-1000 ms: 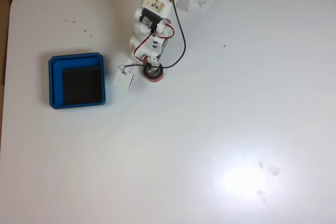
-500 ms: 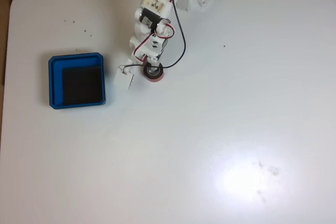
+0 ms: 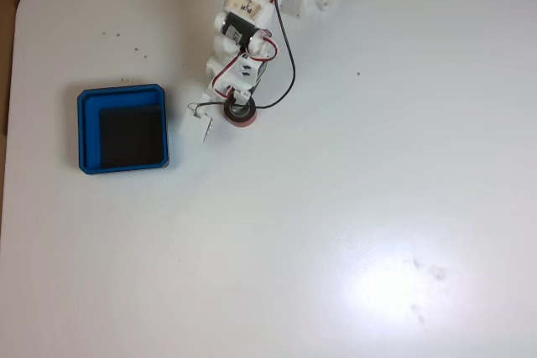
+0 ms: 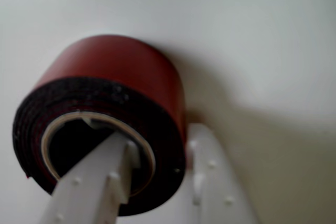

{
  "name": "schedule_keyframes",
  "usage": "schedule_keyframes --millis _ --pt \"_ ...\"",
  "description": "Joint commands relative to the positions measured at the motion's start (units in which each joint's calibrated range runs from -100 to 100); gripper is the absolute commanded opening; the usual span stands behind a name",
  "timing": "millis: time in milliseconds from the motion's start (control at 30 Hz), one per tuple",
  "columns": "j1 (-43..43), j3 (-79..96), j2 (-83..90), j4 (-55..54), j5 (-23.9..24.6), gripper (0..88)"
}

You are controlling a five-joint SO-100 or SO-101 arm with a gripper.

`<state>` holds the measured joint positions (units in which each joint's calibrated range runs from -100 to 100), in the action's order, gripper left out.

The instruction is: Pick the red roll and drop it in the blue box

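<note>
Smooth white table (image 3: 336, 207), claw (image 4: 157, 156) pinching round red roll (image 4: 126, 77).

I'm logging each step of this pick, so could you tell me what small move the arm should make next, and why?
Probably lift a little, then carry left. In the wrist view one finger sits inside the red roll's hollow centre and the other outside its wall, so the gripper looks clamped on it. In the fixed view the roll is apart from the blue box, which lies to its left.
</note>
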<state>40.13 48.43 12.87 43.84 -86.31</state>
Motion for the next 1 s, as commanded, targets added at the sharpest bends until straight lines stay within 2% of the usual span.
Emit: schedule_keyframes --millis 0,200,433,600,967 --pt "1.74 -3.15 7.45 -0.11 0.33 0.8" --pt "1.84 -3.06 26.43 0.3 0.33 0.8" --pt "2.91 -10.6 26.18 0.3 -0.29 0.8" --pt "8.48 -24.44 15.72 0.38 -0.29 0.8" --pt "16.88 -58.4 -18.81 0.38 -0.29 0.8"
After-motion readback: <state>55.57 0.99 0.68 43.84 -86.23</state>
